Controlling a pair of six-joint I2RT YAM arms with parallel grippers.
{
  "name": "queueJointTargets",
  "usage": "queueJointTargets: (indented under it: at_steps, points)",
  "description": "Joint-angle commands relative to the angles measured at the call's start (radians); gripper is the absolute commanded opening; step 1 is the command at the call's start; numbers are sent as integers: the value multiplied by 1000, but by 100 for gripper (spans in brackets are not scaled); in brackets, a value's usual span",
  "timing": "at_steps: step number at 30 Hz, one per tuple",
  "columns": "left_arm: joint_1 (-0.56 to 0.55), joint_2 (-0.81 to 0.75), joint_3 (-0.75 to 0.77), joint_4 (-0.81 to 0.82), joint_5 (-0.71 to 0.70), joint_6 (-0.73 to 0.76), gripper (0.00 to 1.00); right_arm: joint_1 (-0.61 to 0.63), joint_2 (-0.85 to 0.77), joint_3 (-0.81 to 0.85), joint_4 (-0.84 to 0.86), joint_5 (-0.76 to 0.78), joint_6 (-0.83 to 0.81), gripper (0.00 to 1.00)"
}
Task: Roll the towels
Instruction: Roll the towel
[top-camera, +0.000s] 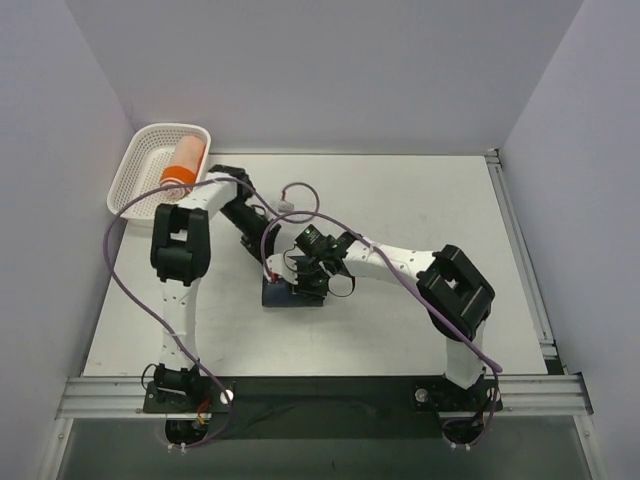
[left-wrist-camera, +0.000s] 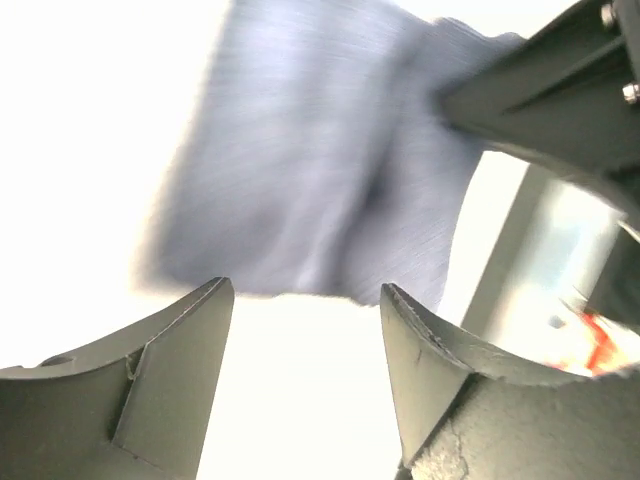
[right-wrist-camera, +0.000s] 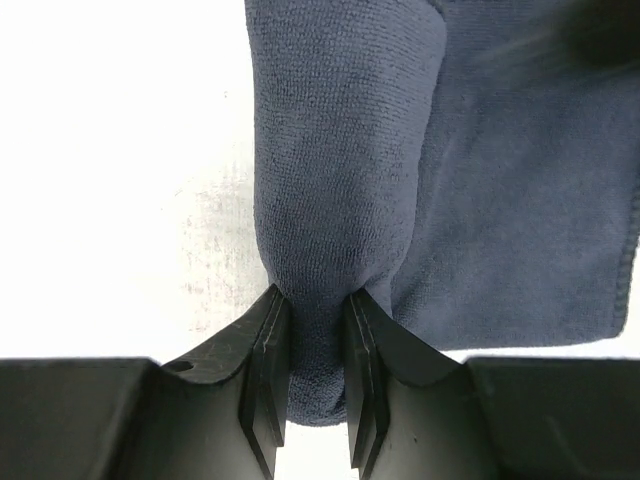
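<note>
The navy-blue towel (top-camera: 285, 296) lies on the table's middle, partly rolled, mostly hidden under both grippers. In the right wrist view its rolled end (right-wrist-camera: 340, 150) is pinched between the fingers of my right gripper (right-wrist-camera: 315, 310), which is shut on it; the flat part (right-wrist-camera: 520, 200) spreads to the right. My left gripper (left-wrist-camera: 305, 292) is moving fast and opening just short of the towel's edge (left-wrist-camera: 310, 170), nothing between its fingers. From above, the left gripper (top-camera: 270, 258) and right gripper (top-camera: 308, 282) meet over the towel. The orange towel (top-camera: 184, 162) lies rolled in the basket.
A white lattice basket (top-camera: 135, 165) sits at the table's far left corner. Purple cables (top-camera: 120, 270) loop off both arms. Walls close the table at the back and sides, and a metal rail (top-camera: 320, 390) runs along the near edge.
</note>
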Motion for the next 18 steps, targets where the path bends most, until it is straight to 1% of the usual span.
queueJointTargets:
  at_steps: [1, 4, 5, 7, 8, 9, 10, 11, 12, 13, 14, 16, 17, 18]
  points:
    - [174, -145, 159, 34, -48, 12, 71, 6, 84, 11, -253, -88, 3, 0]
    - [252, -222, 251, 40, 8, -7, 71, -6, 124, 70, -334, -131, 21, 0]
    - [313, -249, 258, 57, 18, -14, 72, -9, 146, 86, -351, -144, 24, 0]
    - [357, -347, 249, 106, 40, -3, 71, -25, 172, 142, -409, -179, 44, 0]
    - [396, -386, 229, 138, 43, -3, 71, -29, 208, 167, -434, -191, 49, 0]
    - [417, -470, 204, 177, 49, -9, 71, -35, 226, 214, -460, -208, 53, 0]
    - [438, -513, 175, 254, 51, -24, 74, -49, 244, 237, -500, -225, 67, 0]
    - [452, -556, 110, 287, 52, -32, 78, -58, 276, 257, -517, -265, 75, 0]
    - [482, -632, 79, 315, 61, -38, 85, -66, 293, 276, -534, -282, 82, 0]
    - [493, -671, 43, 357, 69, -47, 95, -80, 310, 319, -567, -302, 91, 0]
    - [501, -703, -15, 376, 81, -52, 97, -87, 347, 337, -586, -347, 110, 0]
    - [519, -789, -69, 427, 107, -125, 97, -113, 400, 392, -633, -400, 130, 0]
    - [524, -817, -95, 463, 117, -183, 97, -121, 416, 408, -644, -423, 144, 0]
    - [526, -869, -162, 515, 98, -266, 97, -129, 427, 417, -652, -461, 153, 0]
